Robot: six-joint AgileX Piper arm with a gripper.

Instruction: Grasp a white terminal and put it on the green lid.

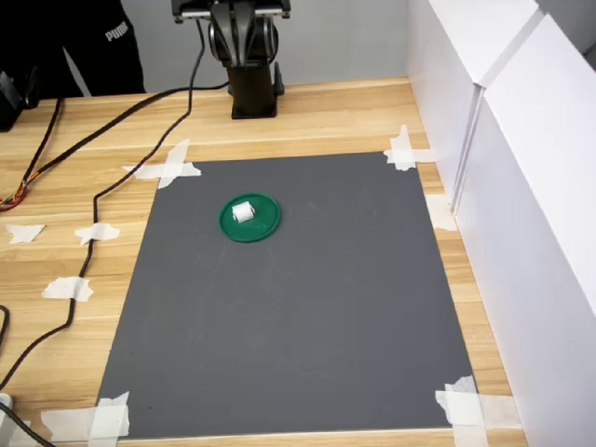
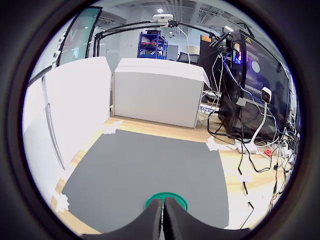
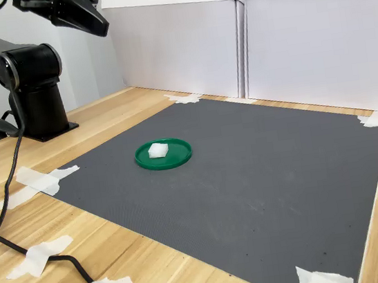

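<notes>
Dark-green plastic, round, raised rim: the green lid (image 1: 250, 218) lies on the grey mat (image 1: 307, 335) in the first exterior view, toward the mat's far-left part. On it, roughly central, sits the white terminal (image 1: 243, 212), a small pale block wholly inside the rim. The arm's black base (image 1: 253, 88) stands on the wooden table (image 1: 354, 112) beyond the mat; the jaws are near the top edge here. Tape pieces (image 1: 168, 166) hold the mat's corners. A black cable (image 1: 93, 200) trails across the wood on the first exterior view's left.

Wrist view: the gripper (image 2: 163, 220) shows as two dark fingers pressed together, with only a thin seam between them and nothing held. Just past their tips an arc of the green lid (image 2: 176, 196) peeks out; the terminal is hidden. White panels (image 2: 160, 92) wall the far side of the mat.

Second exterior view: the green lid (image 3: 163, 153) carries the white terminal (image 3: 158, 150), resting flat on it. The gripper (image 3: 98, 26) hangs high near the base, well apart from the lid.

Judgement: placement appears done, with the block in its container and the arm clear. The next move calls for nothing beyond holding clear of the lid, so the light block is not nudged off.
</notes>
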